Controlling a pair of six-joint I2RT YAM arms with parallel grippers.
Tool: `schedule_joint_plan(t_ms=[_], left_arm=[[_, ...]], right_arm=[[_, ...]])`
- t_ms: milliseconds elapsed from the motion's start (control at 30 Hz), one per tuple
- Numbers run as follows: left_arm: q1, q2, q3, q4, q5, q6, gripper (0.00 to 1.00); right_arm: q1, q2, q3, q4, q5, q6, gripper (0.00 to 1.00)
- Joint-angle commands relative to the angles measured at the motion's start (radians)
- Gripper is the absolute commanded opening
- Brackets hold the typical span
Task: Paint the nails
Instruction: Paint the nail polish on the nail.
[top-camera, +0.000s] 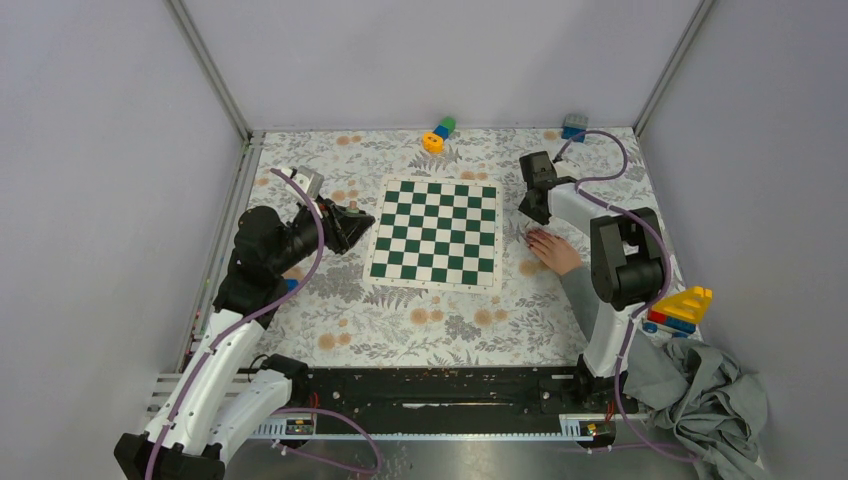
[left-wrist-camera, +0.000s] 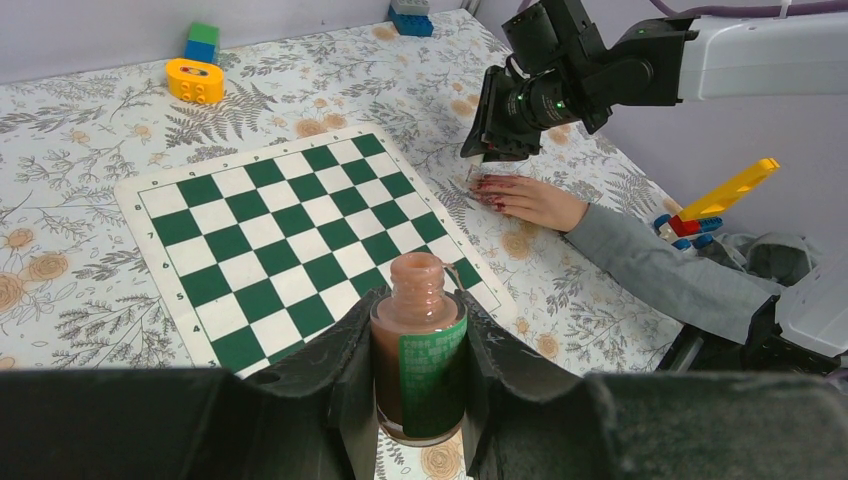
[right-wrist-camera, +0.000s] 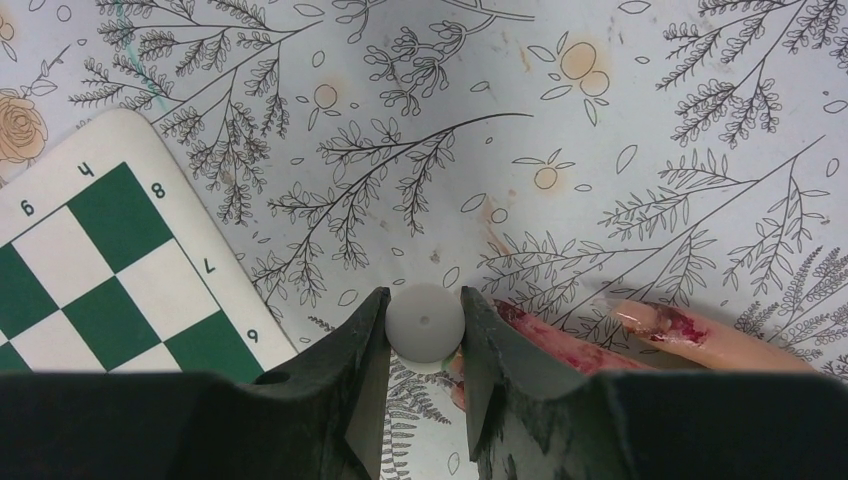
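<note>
A light-skinned hand (top-camera: 552, 250) in a grey sleeve lies flat on the floral table, right of the chessboard (top-camera: 435, 232). Its nails (left-wrist-camera: 488, 186) are reddish, and red polish is smeared along the fingers (right-wrist-camera: 560, 345). My right gripper (right-wrist-camera: 425, 325) hovers just over the fingertips, shut on a round white cap (right-wrist-camera: 425, 318) seen from its top; whatever is under the cap is hidden. My left gripper (left-wrist-camera: 418, 335) is held left of the board, shut on an uncapped bottle of pinkish-brown polish (left-wrist-camera: 420, 350) with a green label, held upright.
A yellow block with blue and green pieces (top-camera: 438, 134) and a blue-grey block (top-camera: 574, 126) lie at the back edge. Yellow, red and blue bricks (top-camera: 682, 308) and a crumpled grey cloth (top-camera: 700, 400) sit at the right. Grey walls enclose the table.
</note>
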Motion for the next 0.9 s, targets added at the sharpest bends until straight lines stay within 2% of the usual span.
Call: schedule_joint_plan(t_ms=[0, 867], left_arm=[[-0.002, -0.021, 0.009, 0.044, -0.018, 0.012, 0.0], [-0.008, -0.03, 0.011, 0.041, -0.021, 0.016, 0.0]], right_arm=[[0.013, 0.016, 0.042, -0.01, 0.003, 0.014, 0.0], [0.034, 0.035, 0.071, -0.075, 0.046, 0.013, 0.0]])
